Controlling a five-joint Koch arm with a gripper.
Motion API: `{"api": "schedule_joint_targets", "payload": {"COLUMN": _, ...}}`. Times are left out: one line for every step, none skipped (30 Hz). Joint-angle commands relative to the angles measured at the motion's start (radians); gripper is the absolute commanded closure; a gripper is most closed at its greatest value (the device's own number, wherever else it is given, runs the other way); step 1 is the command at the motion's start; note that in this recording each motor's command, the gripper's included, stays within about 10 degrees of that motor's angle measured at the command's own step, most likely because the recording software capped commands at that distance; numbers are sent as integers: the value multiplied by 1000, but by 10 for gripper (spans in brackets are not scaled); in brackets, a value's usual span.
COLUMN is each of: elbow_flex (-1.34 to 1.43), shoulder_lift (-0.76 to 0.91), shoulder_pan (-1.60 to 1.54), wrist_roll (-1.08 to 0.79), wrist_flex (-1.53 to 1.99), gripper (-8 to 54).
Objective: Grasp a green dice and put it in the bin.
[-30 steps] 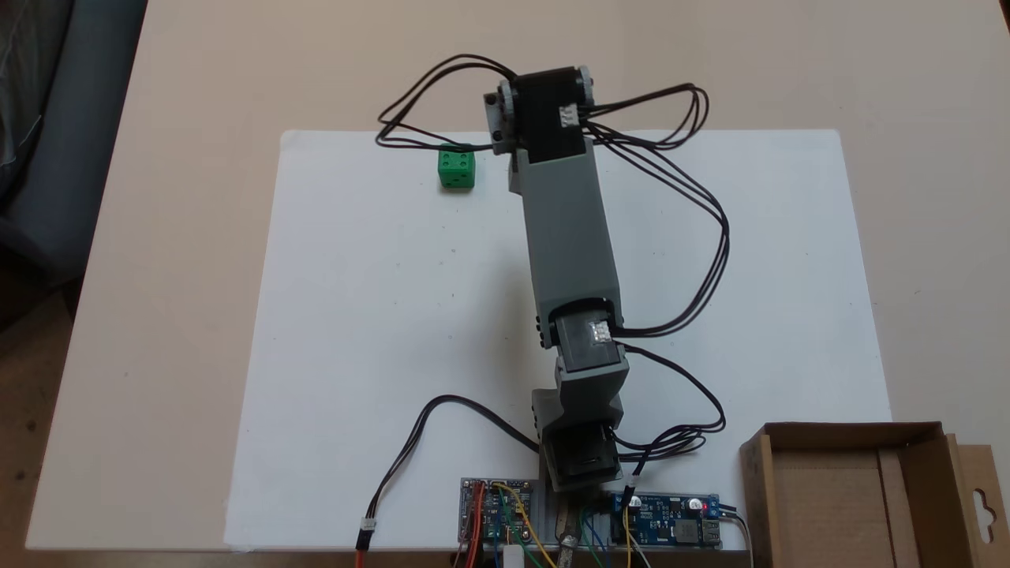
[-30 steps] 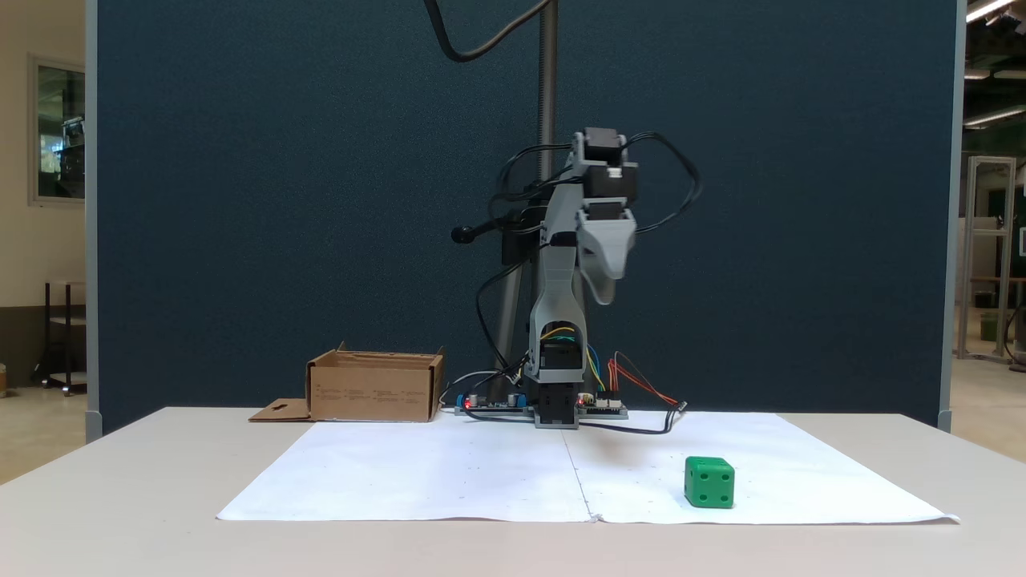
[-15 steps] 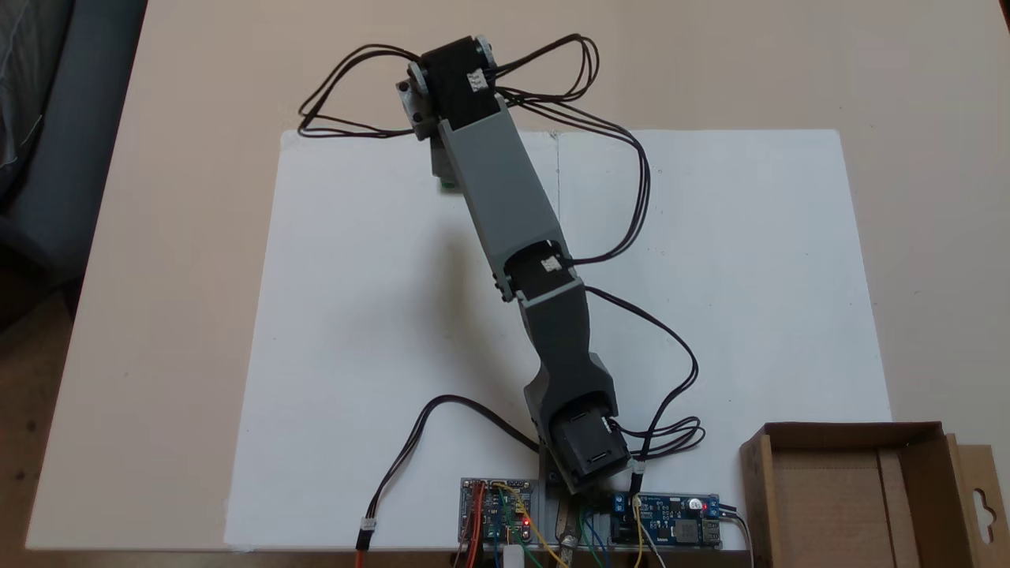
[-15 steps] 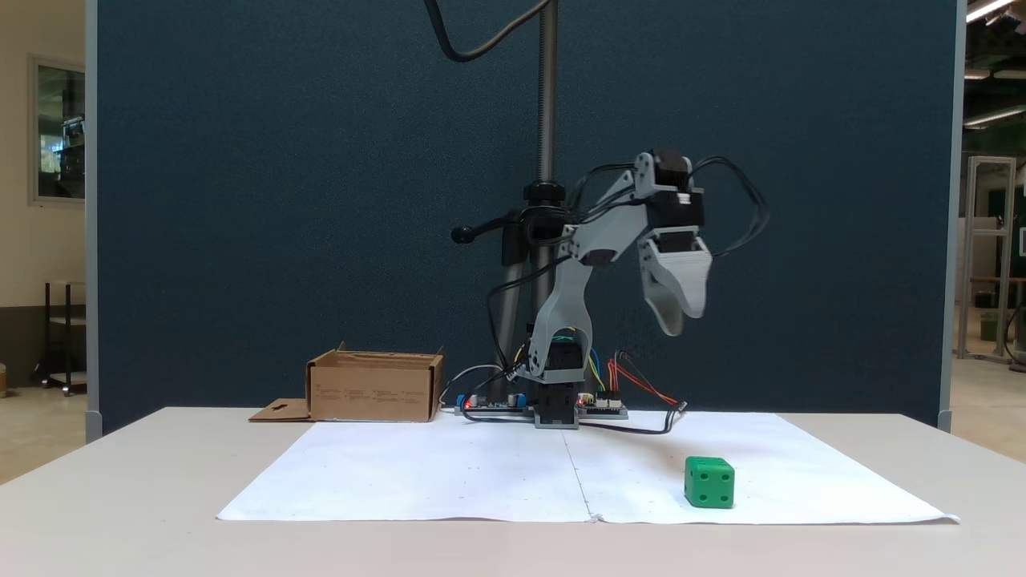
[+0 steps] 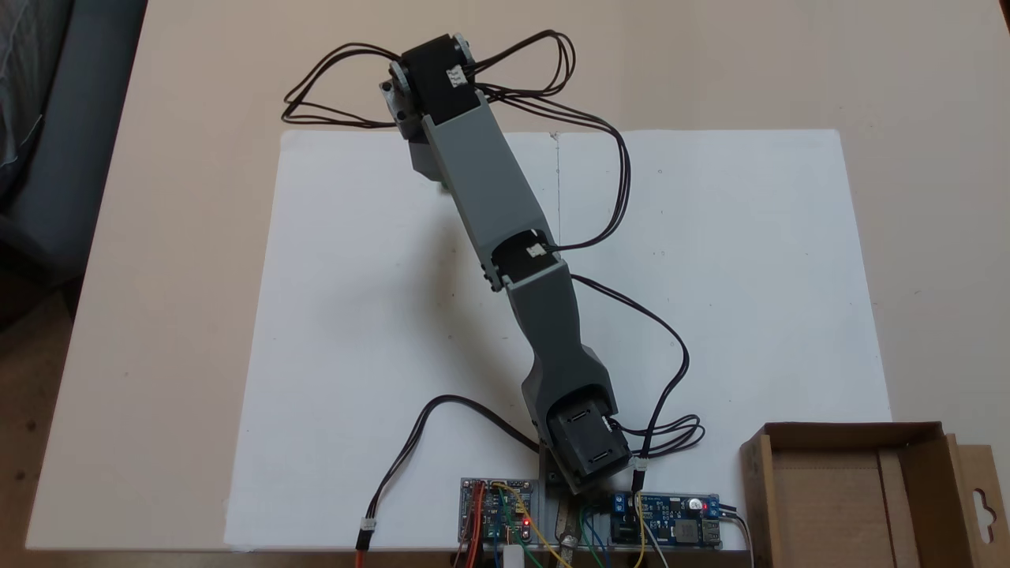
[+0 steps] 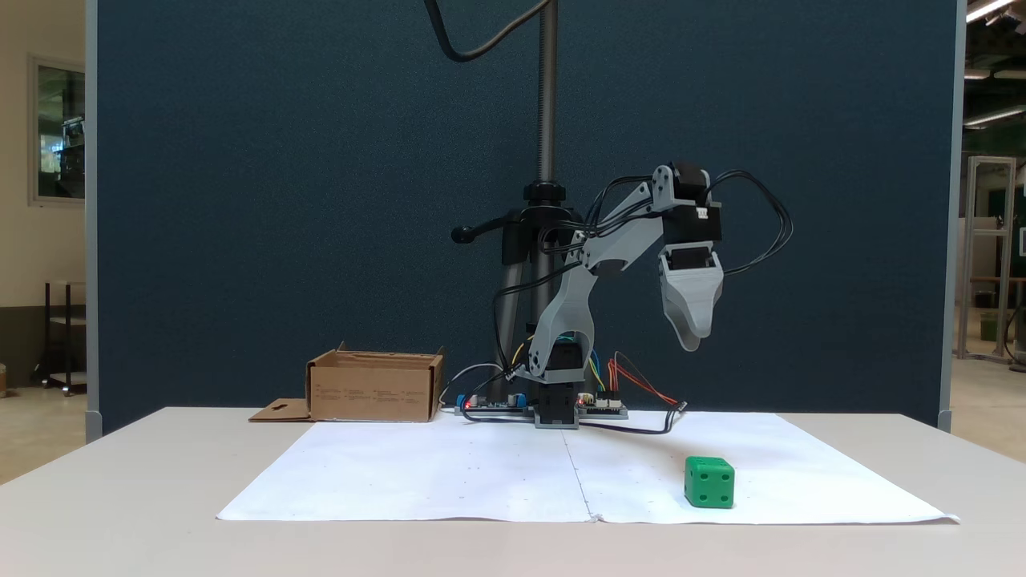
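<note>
Dice [image 6: 709,482] on paper [image 6: 449,473], bin [image 6: 375,388] far left behind.

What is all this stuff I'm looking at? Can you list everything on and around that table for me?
Small bright green plastic dice: one, green, lying on the white sheet, low down under the hand in the side-on fixed view.
Shallow brown cardboard box: one, brown, open on top, at a table corner beside the circuit boards.
White paper sheet: one, white, flat across the middle of the table.
Beige table: one, beige, under everything.
Circuit boards: two, blue-green with coloured wires, at the arm's foot.
Dark blue partition: one, behind the table.
Black stand pole: one, upright behind the arm.
Grey robot arm: one, grey and black, with looping black cables.
Hand: one, grey, raised in the air above the dice, holding nothing.
</note>
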Motion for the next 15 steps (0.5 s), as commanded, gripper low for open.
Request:
{"api": "schedule_joint_targets", "payload": {"elbow_flex": -46, "shoulder_lift": 3, "shoulder_pan": -5, "wrist_roll": 71, "wrist_flex": 175, "gripper": 23}}
{"api": "schedule_joint_targets", "payload": {"elbow_flex": -48, "shoulder_lift": -2, "shoulder_pan": -3, "wrist_roll": 71, "wrist_flex": 175, "gripper": 23}}
{"api": "schedule_joint_targets", "payload": {"elbow_flex": -49, "shoulder_lift": -5, "shoulder_pan": -2, "wrist_roll": 71, "wrist_flex": 175, "gripper": 23}}
{"api": "schedule_joint_targets", "payload": {"elbow_flex": -51, "shoulder_lift": -17, "shoulder_pan": 0, "wrist_roll": 69, "wrist_flex": 175, "gripper": 23}}
{"api": "schedule_joint_targets", "payload": {"elbow_flex": -51, "shoulder_lift": -21, "shoulder_pan": 5, "wrist_roll": 69, "wrist_flex": 175, "gripper": 23}}
{"api": "schedule_joint_targets", "payload": {"elbow_flex": -51, "shoulder_lift": -34, "shoulder_pan": 11, "wrist_roll": 69, "wrist_flex": 175, "gripper": 23}}
{"api": "schedule_joint_targets", "payload": {"elbow_flex": -52, "shoulder_lift": -41, "shoulder_pan": 15, "wrist_roll": 67, "wrist_flex": 175, "gripper": 23}}
{"api": "schedule_joint_targets", "payload": {"elbow_flex": -52, "shoulder_lift": -43, "shoulder_pan": 15, "wrist_roll": 67, "wrist_flex": 175, "gripper": 23}}
{"api": "schedule_joint_targets", "payload": {"elbow_flex": -54, "shoulder_lift": -46, "shoulder_pan": 21, "wrist_roll": 67, "wrist_flex": 175, "gripper": 23}}
{"api": "schedule_joint_targets", "payload": {"elbow_flex": -54, "shoulder_lift": -54, "shoulder_pan": 26, "wrist_roll": 66, "wrist_flex": 167, "gripper": 23}}
{"api": "schedule_joint_targets", "payload": {"elbow_flex": -60, "shoulder_lift": -61, "shoulder_pan": 31, "wrist_roll": 66, "wrist_flex": 160, "gripper": 23}}
{"api": "schedule_joint_targets", "payload": {"elbow_flex": -71, "shoulder_lift": -74, "shoulder_pan": 38, "wrist_roll": 64, "wrist_flex": 149, "gripper": 23}}
{"api": "schedule_joint_targets", "payload": {"elbow_flex": -81, "shoulder_lift": -84, "shoulder_pan": 41, "wrist_roll": 63, "wrist_flex": 138, "gripper": 24}}
{"api": "schedule_joint_targets", "payload": {"elbow_flex": -97, "shoulder_lift": -95, "shoulder_pan": 44, "wrist_roll": 63, "wrist_flex": 127, "gripper": 24}}
{"api": "schedule_joint_targets", "payload": {"elbow_flex": -109, "shoulder_lift": -101, "shoulder_pan": 46, "wrist_roll": 61, "wrist_flex": 117, "gripper": 24}}
